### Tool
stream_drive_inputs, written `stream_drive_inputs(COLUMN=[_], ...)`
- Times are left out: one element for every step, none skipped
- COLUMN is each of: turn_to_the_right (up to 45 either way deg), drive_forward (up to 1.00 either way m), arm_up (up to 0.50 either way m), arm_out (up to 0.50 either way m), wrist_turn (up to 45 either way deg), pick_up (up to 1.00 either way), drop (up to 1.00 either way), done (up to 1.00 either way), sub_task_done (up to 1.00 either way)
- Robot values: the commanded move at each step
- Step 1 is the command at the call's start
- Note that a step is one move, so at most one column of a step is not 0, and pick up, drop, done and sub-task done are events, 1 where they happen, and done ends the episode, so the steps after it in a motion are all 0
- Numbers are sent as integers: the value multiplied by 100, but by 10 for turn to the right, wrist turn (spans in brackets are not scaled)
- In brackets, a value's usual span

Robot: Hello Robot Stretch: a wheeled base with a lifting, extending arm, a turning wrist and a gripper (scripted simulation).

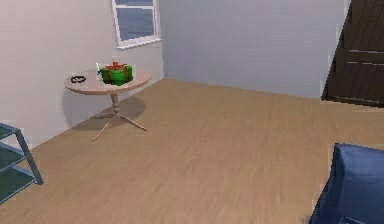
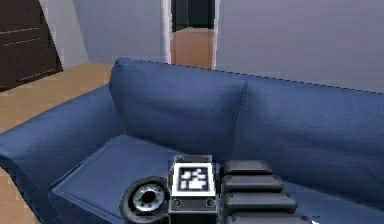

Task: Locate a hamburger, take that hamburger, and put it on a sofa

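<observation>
A dark blue sofa (image 2: 200,110) stretches across the arm side view, its seat cushion low at the left. Its corner (image 1: 355,185) also sits at the forward view's bottom right. The dark arm (image 2: 255,190) rises from the bottom edge over the sofa seat and ends in a white marked square (image 2: 195,180). Left of that square is the gripper's round dark body (image 2: 148,198). Its far end is hard to make out against the cushion, so I cannot tell whether it holds anything.
A round wooden table (image 1: 85,87) stands by the wall under a window (image 1: 136,20), with a green and red thing (image 1: 116,72) and a small dark thing (image 1: 77,78) on it. A shelf (image 1: 15,160) sits bottom left. There is a dark door (image 1: 360,60) and a doorway (image 2: 190,35) behind the sofa. The wooden floor lies open.
</observation>
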Motion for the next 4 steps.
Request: stream_drive_inputs(turn_to_the_right=[0, 0, 0, 0], drive_forward=[0, 0, 0, 0], arm_up=[0, 0, 0, 0], arm_out=[32, 0, 0, 0], wrist_turn=[0, 450, 450, 450], pick_up=[0, 0, 0, 0], drop=[0, 0, 0, 0], done=[0, 0, 0, 0], sub_task_done=[0, 0, 0, 0])
